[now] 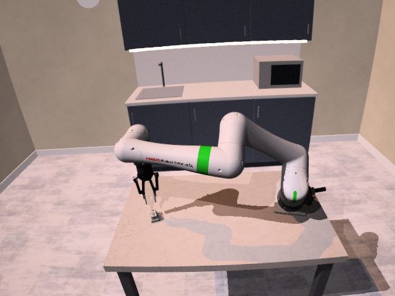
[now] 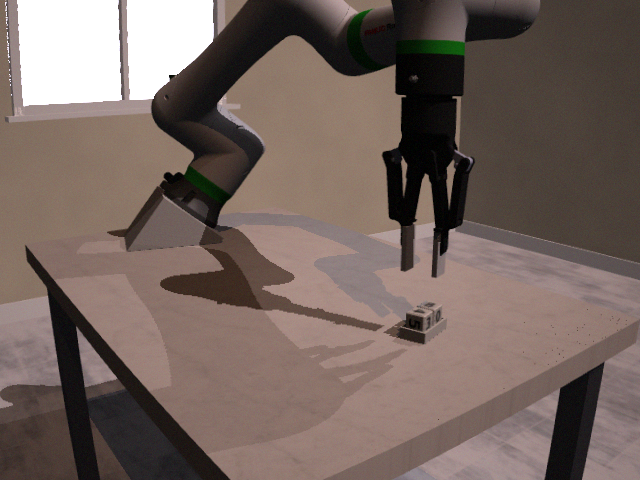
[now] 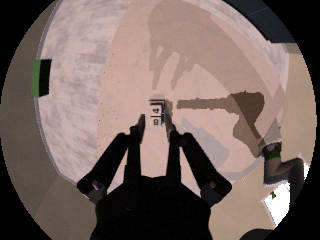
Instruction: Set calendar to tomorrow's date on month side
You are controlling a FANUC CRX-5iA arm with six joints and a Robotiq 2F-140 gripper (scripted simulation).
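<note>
The small block calendar (image 2: 422,324) sits on the table: a grey tray holding two white cubes side by side, the left cube (image 2: 416,319) and the right cube (image 2: 433,311). Dark digits show on their faces, among them what looks like a 5 and a 0, but they are too small to read surely. The calendar also shows in the top view (image 1: 156,216) and in the wrist view (image 3: 159,110). My gripper (image 2: 422,268) hangs straight down a short way above the cubes, touching nothing. Its fingers are narrowed to a small gap with nothing between them (image 3: 155,127).
The robot base (image 2: 170,222) stands on the far corner of the table. The calendar lies near the table's left edge in the top view (image 1: 127,216). A kitchen counter with a microwave (image 1: 277,71) stands behind the table.
</note>
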